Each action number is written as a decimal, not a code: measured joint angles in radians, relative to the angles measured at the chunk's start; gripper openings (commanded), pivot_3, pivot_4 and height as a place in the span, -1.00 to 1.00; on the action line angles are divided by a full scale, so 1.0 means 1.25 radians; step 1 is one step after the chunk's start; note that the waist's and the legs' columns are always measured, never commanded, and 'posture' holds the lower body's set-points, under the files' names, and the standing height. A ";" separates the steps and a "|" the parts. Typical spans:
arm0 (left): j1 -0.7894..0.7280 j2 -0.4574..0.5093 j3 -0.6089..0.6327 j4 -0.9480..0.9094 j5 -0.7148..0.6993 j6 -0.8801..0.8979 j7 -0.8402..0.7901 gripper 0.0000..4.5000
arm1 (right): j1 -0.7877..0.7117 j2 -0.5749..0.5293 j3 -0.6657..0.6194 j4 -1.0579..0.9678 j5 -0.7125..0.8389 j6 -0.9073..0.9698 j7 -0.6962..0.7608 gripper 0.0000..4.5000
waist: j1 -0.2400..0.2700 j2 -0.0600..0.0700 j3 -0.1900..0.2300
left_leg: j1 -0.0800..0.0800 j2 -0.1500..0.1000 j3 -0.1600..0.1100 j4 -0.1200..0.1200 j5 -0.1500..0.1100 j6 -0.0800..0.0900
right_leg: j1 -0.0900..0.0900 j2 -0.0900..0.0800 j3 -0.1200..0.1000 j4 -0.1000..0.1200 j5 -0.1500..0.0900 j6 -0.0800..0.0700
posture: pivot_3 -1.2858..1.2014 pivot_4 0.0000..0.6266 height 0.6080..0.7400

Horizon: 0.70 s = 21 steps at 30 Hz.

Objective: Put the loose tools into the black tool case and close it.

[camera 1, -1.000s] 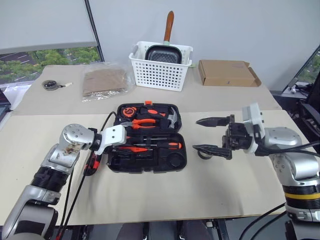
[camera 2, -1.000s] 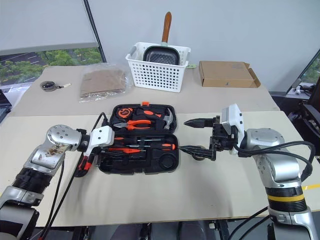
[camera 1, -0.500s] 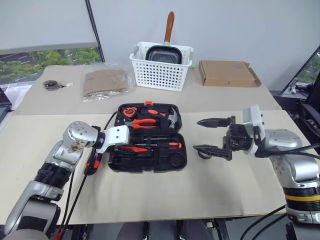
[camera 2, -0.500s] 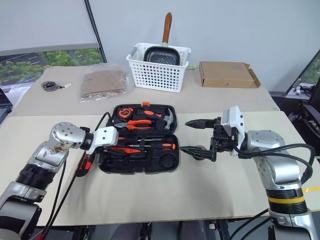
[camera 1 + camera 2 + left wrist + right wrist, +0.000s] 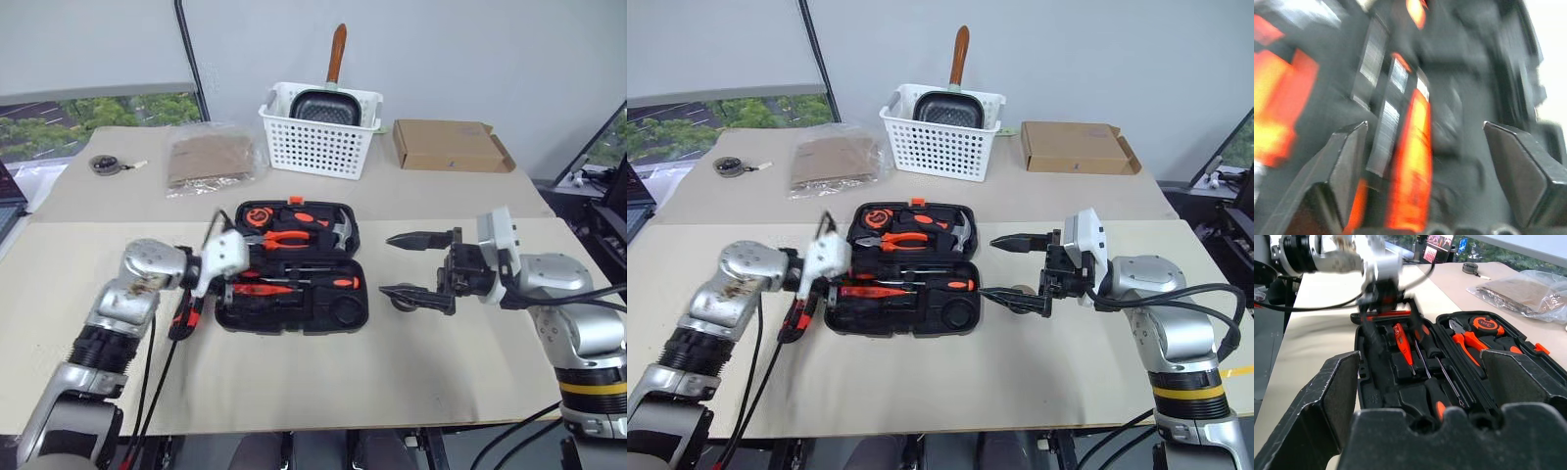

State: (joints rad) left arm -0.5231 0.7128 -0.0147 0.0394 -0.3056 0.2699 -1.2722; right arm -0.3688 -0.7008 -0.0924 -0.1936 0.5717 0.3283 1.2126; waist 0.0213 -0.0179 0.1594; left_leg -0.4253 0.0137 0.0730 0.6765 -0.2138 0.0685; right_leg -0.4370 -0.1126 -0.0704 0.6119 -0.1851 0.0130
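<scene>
**Lying open: the tool case, slots filling up**

Sitting flat on the beige table (image 5: 294, 382), the black tool case (image 5: 290, 266) is spread wide like a clamshell, rounded corners, moulded plastic slots, a small orange latch (image 5: 292, 201) on its far edge. Its far half holds orange-handled pliers (image 5: 286, 237), a round orange tape measure (image 5: 255, 215) and a hammer (image 5: 338, 231). Its near half holds long screwdrivers (image 5: 318, 283) with orange-and-black handles, plus a slim orange tool (image 5: 260, 289) lying in its slot. Just left of the case, an orange-and-black tool (image 5: 183, 315) lies on the table, partly under the arm. Just right of the case, a small greyish tape ring (image 5: 401, 302) rests on the table.

The left gripper (image 5: 1425, 161) hovers at the case's left edge, fingers spread with nothing between them. The right gripper (image 5: 419, 266) hangs right of the case, fingers wide apart, empty.

Beyond the case, a white perforated basket (image 5: 318, 132) carries a black square pan (image 5: 320, 106), brown handle poking up. Right of the basket lies a flat cardboard box (image 5: 451, 145); left of it, a crinkled clear bag (image 5: 208, 159) and a round dark disc (image 5: 104, 164) with a cord.
</scene>
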 measured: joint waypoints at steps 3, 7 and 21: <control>0.035 0.011 0.063 -0.057 -0.056 0.046 0.025 0.46 | 0.001 0.000 0.000 0.003 -0.001 -0.004 0.002 1.00 | -0.006 0.000 0.000 | 0.001 0.000 0.000 0.000 0.000 0.000 | 0.001 0.000 0.000 0.000 0.000 0.000 | 0.03 -0.52 0.39; 0.078 -0.013 0.059 -0.041 -0.033 0.051 0.102 -0.12 | 0.000 0.006 0.006 0.008 -0.005 -0.017 0.003 1.00 | -0.005 0.000 0.000 | 0.001 0.000 0.000 0.000 0.000 0.000 | 0.001 0.002 0.000 0.000 0.000 0.000 | 0.03 -0.52 0.39; 0.148 -0.048 -0.010 0.008 0.041 0.009 0.185 -0.97 | -0.006 0.010 0.018 0.016 -0.008 -0.027 0.001 1.00 | -0.004 0.000 0.000 | 0.001 0.000 0.001 0.000 -0.001 -0.001 | 0.000 0.000 0.000 0.000 0.001 -0.002 | 0.03 -0.52 0.39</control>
State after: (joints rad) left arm -0.3386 0.6528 -0.0276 0.0490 -0.2539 0.2813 -1.0415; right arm -0.3763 -0.6885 -0.0695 -0.1730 0.5623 0.2949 1.2139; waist 0.0157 -0.0175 0.1591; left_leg -0.4242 0.0138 0.0738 0.6762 -0.2148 0.0679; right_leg -0.4368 -0.1121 -0.0704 0.6118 -0.1837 0.0108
